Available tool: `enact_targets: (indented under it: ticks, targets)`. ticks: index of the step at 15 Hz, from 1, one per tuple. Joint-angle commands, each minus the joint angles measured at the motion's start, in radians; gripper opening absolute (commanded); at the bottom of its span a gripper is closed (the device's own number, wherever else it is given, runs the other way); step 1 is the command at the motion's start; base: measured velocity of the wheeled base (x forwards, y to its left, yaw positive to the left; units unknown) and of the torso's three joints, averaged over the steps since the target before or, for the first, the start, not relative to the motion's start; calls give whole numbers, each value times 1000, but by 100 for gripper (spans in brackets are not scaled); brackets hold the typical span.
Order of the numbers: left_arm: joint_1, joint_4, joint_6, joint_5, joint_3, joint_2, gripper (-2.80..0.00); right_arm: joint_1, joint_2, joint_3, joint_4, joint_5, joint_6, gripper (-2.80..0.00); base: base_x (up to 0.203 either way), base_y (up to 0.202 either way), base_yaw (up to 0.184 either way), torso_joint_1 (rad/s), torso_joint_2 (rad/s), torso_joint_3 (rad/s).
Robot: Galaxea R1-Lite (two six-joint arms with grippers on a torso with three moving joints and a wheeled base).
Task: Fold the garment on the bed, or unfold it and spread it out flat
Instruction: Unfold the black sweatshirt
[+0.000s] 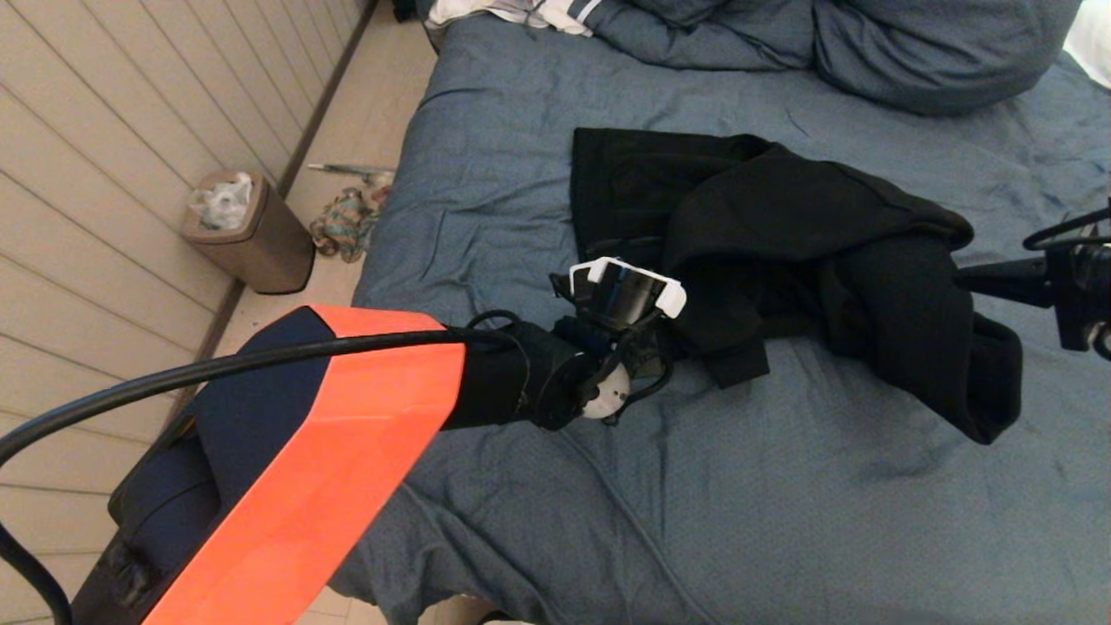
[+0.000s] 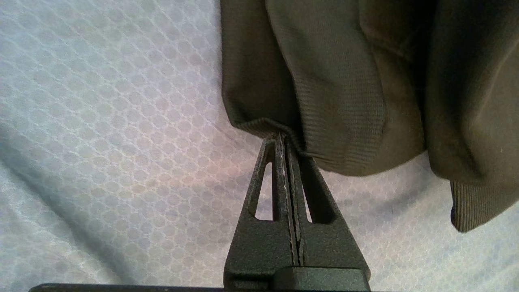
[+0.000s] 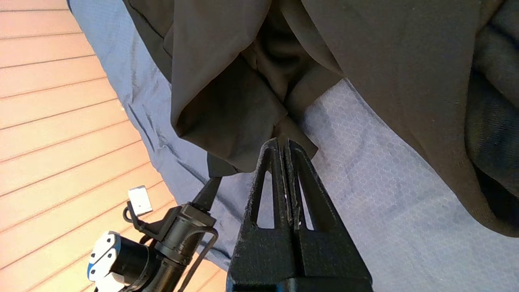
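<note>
The black hooded garment is bunched and half raised over the middle of the slate-blue bed; its far left part lies flat. My left gripper sits at its near left edge, shut on the ribbed hem, with the tips pinching the rib. From the right edge comes my right gripper, shut on a fabric edge of the garment at its tips. A sleeve with its cuff hangs down at the near right.
Blue pillows and a white striped cloth lie at the bed's far end. On the floor left of the bed stand a brown bin and a colourful rag. Open duvet lies toward the near edge.
</note>
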Motion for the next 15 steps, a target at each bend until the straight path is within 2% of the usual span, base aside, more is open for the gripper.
enact_targets:
  ticks: [1, 5, 11, 12, 15]
  targets:
    - [1, 0, -4, 4, 0, -18, -280, 0, 1, -1, 1, 4, 3, -280, 0, 0, 0, 0, 0, 0]
    - [1, 3, -3, 56, 3, -77, -280, 0, 2, 0, 1, 4, 3, -280, 0, 0, 0, 0, 0, 0]
    - [-3, 13, -1, 57, 9, -64, -280, -2, 1, -1, 1, 3, 3, -280, 0, 0, 0, 0, 0, 0]
    - [-7, 7, 17, 65, 9, -53, 0, -2, 1, -1, 1, 3, 3, -280, 0, 0, 0, 0, 0, 0]
    - [-10, -1, 38, 64, 6, -31, 0, 0, 2, 1, 1, 4, 2, -280, 0, 0, 0, 0, 0, 0]
